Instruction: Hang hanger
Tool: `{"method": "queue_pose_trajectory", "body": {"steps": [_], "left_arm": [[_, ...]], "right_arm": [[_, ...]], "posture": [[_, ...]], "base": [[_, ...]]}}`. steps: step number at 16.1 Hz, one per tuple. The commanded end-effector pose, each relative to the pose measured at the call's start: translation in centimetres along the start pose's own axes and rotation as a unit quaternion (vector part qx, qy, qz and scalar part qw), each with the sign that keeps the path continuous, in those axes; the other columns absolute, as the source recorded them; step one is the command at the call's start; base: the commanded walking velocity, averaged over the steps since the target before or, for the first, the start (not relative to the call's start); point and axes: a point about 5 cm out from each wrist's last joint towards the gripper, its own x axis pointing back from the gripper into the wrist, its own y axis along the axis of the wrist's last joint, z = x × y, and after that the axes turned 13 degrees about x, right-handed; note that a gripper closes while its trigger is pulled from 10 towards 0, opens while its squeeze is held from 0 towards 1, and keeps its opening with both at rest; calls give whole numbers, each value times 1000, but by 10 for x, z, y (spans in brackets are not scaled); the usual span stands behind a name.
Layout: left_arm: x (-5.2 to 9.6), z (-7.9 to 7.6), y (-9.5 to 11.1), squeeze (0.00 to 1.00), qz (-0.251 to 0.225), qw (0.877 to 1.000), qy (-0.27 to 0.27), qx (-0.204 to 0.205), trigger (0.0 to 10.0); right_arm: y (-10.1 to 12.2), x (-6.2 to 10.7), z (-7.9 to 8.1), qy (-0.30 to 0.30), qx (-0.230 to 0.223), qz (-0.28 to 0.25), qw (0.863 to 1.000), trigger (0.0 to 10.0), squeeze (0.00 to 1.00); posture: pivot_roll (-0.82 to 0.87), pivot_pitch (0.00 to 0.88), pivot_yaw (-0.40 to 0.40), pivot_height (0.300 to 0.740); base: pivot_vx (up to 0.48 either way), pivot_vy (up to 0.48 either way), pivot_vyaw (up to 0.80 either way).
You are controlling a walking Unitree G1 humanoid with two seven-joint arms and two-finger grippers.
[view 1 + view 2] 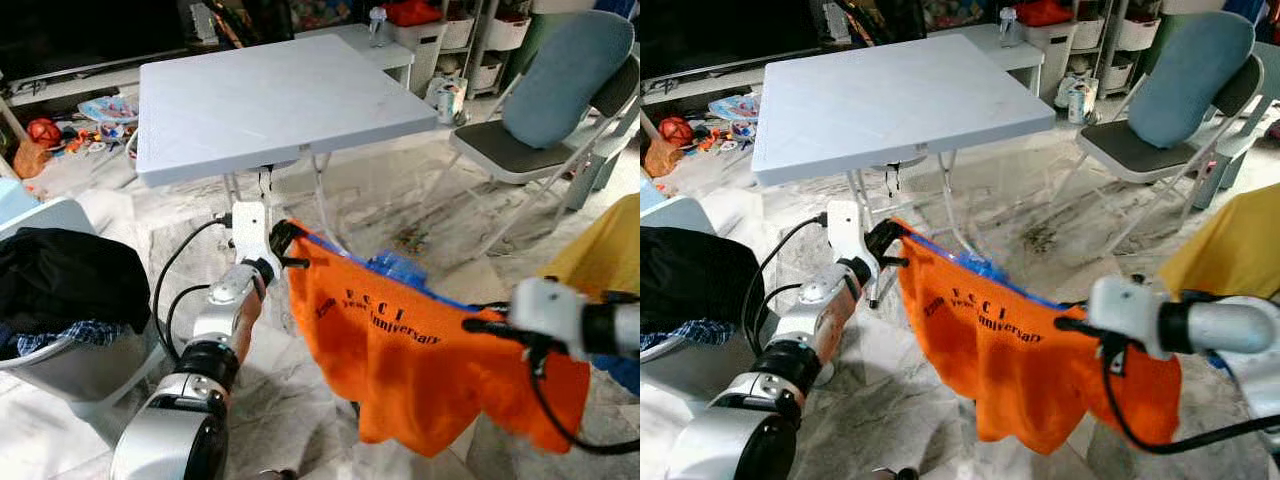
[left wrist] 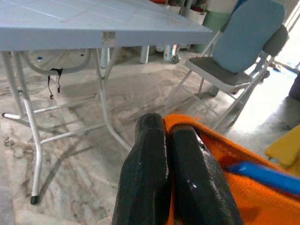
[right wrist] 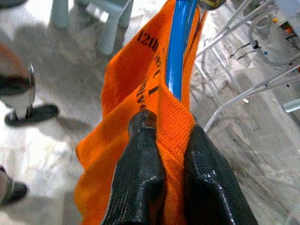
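Both arms are holding an orange shirt (image 1: 420,370) w/ a blue hanger (image 1: 400,272) inside it, stretched between them in mid-air, over the marble floor (image 1: 300,400), in front of the white folding worktop's (image 1: 270,100) near edge. Nothing is resting on the worktop.

Left gripper (image 1: 283,243): jaws pressed together, pinching the shirt's shoulder/collar edge; wrist view is showing orange fabric squeezed between the black fingers (image 2: 154,173), blue hanger arm just beside.

Right gripper (image 1: 480,324): jaws pinching the other shoulder; fabric is bunching between the fingers (image 3: 140,178), w/ the hanger (image 3: 178,51) running away along the fold.

Handling, my guess: shirt is soft, light, droopy, sagging in the middle; the hanger is stiff plastic, prob. slippery inside the cloth. Better hold would be the hanger's hook or neck, not cloth alone, else the hanger could be sliding out. Hook not clearly visible.

Laundry basket (image 1: 70,350) w/ dark clothes near left arm; chair (image 1: 560,110) beyond worktop's right corner. No rail in sight.
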Motion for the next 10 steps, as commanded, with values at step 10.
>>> {"method": "queue_pose_trajectory", "body": {"steps": [10], "left_arm": [[2, -17, 11, 0, -49, 995, -50, -73, 0]], "right_arm": [[-18, -30, 13, 59, 32, 71, 995, 10000, 0]], "posture": [[-141, 0, 65, 740]], "base": [[0, 0, 0]]}}
